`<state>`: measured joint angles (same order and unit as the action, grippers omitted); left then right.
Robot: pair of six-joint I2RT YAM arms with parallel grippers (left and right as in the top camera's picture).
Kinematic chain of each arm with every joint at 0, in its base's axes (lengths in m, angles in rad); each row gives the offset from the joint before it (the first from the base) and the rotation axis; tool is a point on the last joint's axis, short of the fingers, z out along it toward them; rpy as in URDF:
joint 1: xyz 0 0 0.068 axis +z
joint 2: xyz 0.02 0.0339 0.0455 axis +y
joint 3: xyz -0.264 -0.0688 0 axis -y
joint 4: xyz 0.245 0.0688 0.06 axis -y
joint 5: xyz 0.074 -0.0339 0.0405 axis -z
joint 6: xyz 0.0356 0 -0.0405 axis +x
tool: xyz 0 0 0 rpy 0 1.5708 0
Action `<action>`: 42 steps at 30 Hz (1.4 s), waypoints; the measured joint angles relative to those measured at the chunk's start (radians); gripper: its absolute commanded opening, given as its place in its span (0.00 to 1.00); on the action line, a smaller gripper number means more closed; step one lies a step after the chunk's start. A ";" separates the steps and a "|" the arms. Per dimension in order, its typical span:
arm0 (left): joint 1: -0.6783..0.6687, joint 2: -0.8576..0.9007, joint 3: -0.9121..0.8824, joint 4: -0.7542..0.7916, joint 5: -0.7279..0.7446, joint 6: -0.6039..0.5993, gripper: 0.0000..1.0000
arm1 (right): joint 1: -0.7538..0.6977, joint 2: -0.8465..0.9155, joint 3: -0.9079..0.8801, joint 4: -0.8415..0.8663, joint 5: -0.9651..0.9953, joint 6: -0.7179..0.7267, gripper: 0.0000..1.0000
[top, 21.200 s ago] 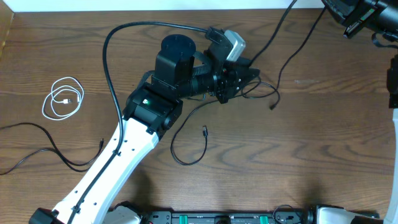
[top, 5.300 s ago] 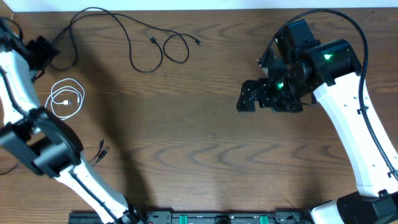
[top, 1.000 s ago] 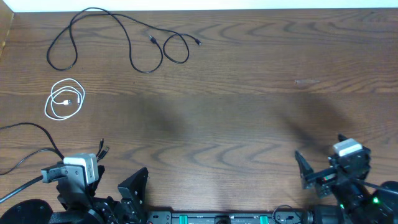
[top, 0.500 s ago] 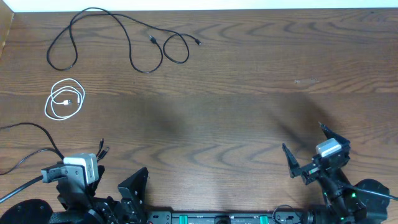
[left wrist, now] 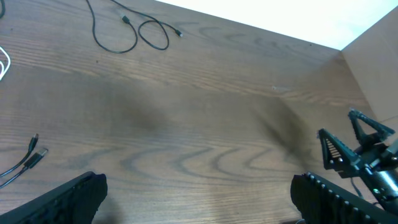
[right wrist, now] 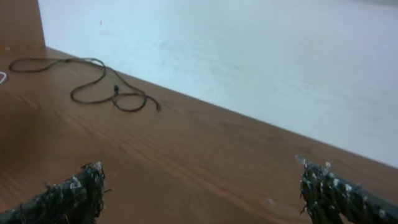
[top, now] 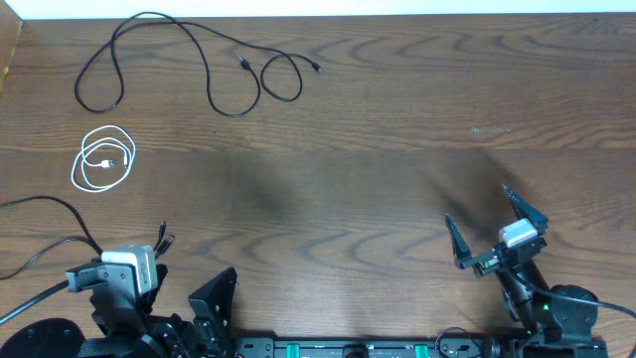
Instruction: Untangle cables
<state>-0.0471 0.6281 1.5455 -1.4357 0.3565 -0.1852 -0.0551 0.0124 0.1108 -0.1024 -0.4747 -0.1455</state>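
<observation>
A thin black cable (top: 207, 68) lies loosely spread along the far left of the wooden table (top: 378, 149). Its long axis runs left to right, and one small plug points right, the other to the far left. Nearer the left edge, close to the black one, a thin white cable (top: 104, 159) sits in a round coil. The left gripper (left wrist: 199, 183) and right gripper (top: 489, 224) hang at the near edge, both spread wide and empty.
</observation>
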 measured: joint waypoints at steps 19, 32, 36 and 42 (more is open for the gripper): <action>0.000 0.000 0.000 0.000 0.000 0.000 0.99 | 0.007 0.000 -0.104 0.058 0.135 0.113 0.99; 0.000 0.000 0.000 0.000 0.000 0.001 0.99 | 0.007 0.000 -0.104 0.046 0.263 0.131 0.99; 0.000 0.000 0.000 0.000 0.000 0.001 0.99 | 0.008 0.000 -0.104 0.039 0.335 0.159 0.99; 0.000 0.000 0.000 0.000 0.000 0.001 0.99 | 0.035 0.000 -0.104 0.033 0.395 0.173 0.99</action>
<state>-0.0471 0.6281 1.5455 -1.4357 0.3565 -0.1844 -0.0204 0.0120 0.0071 -0.0696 -0.0799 0.0273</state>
